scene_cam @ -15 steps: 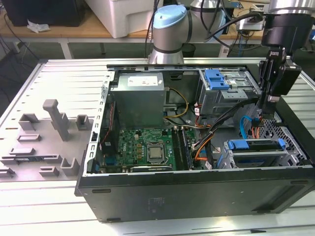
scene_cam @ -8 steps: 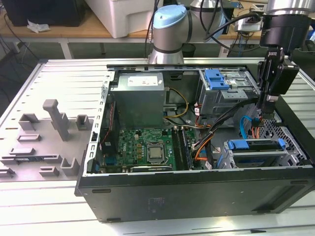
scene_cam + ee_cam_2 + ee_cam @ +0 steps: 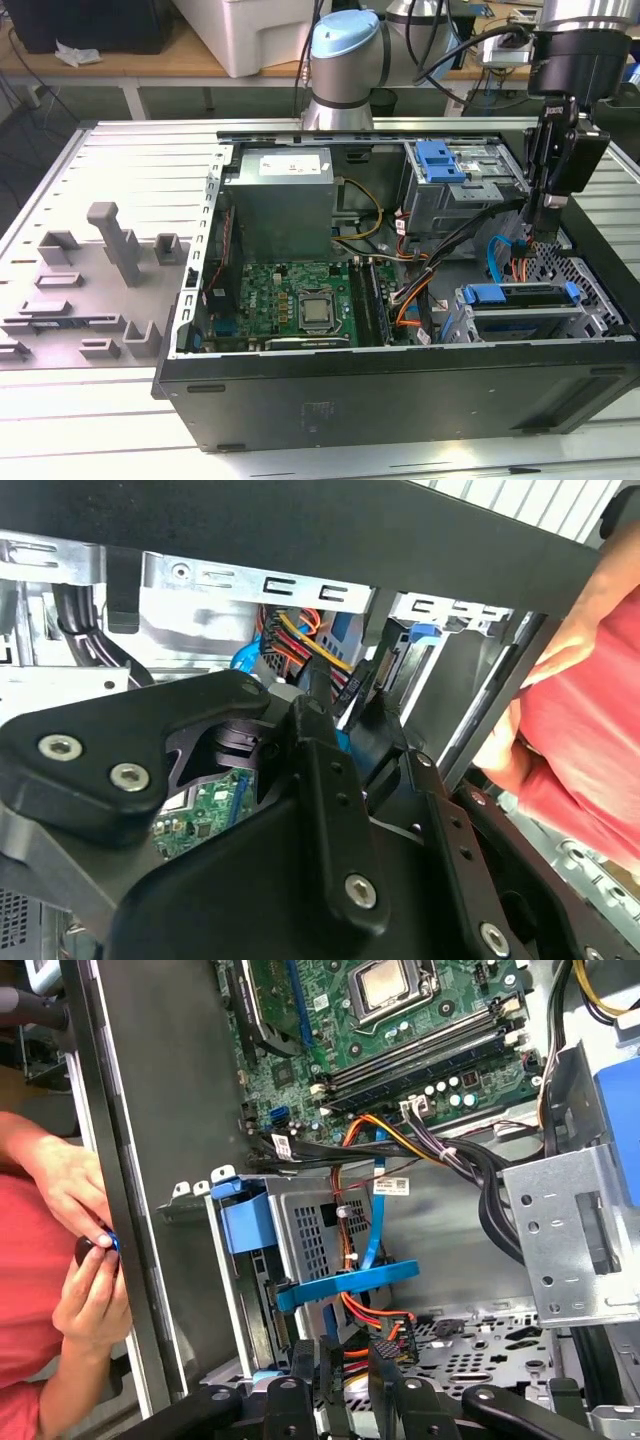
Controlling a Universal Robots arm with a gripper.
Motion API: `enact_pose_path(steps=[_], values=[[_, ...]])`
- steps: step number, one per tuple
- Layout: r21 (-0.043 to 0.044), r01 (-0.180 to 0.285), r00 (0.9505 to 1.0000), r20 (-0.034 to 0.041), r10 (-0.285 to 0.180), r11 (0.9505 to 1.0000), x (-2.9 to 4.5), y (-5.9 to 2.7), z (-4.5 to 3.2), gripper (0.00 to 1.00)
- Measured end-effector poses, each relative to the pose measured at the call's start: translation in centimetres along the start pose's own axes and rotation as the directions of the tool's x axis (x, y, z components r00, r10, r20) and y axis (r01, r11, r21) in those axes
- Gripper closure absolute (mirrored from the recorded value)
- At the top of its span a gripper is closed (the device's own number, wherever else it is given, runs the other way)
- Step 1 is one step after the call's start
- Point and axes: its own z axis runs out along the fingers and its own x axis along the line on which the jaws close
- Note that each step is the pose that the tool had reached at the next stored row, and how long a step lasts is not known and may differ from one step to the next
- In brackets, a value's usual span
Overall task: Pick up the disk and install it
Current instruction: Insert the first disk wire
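Observation:
The disk (image 3: 520,294) lies flat in the drive cage (image 3: 458,322) at the near corner of the open computer case, on the exterior view's right; its blue carrier frame shows along the top. In the first wrist view that blue frame (image 3: 345,1280) crosses the cage. My gripper (image 3: 546,236) hangs down inside the case just behind the cage, over the red and orange cables. Its black fingers (image 3: 332,1365) stand slightly apart, closed on something between them. In the second wrist view the gripper (image 3: 340,715) points at the same cable bundle.
A grey power supply (image 3: 280,205), the green motherboard (image 3: 290,295) and cable bundles (image 3: 420,285) fill the case. A blue latch (image 3: 440,160) tops the far bay. Grey holders (image 3: 110,240) stand on the plate to the exterior view's left. A person's hands (image 3: 85,1250) hover at the case wall.

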Motion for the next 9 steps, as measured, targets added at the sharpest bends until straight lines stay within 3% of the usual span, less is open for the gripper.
enact_pose_path(steps=[2,4,5,9], values=[[-0.0002,0.000,1.0000,0.0002,0.000,1.0000,-0.04,0.00,0.06,0.65],[-0.0163,0.008,1.0000,-0.0046,-0.008,0.9998,-0.17,-0.30,0.13,0.65],[-0.0201,0.010,0.9999,-0.0055,-0.010,0.9998,-0.20,-0.36,0.15,0.65],[-0.0231,0.011,0.9999,-0.0087,-0.012,0.9997,-0.26,-0.37,0.24,0.65]])
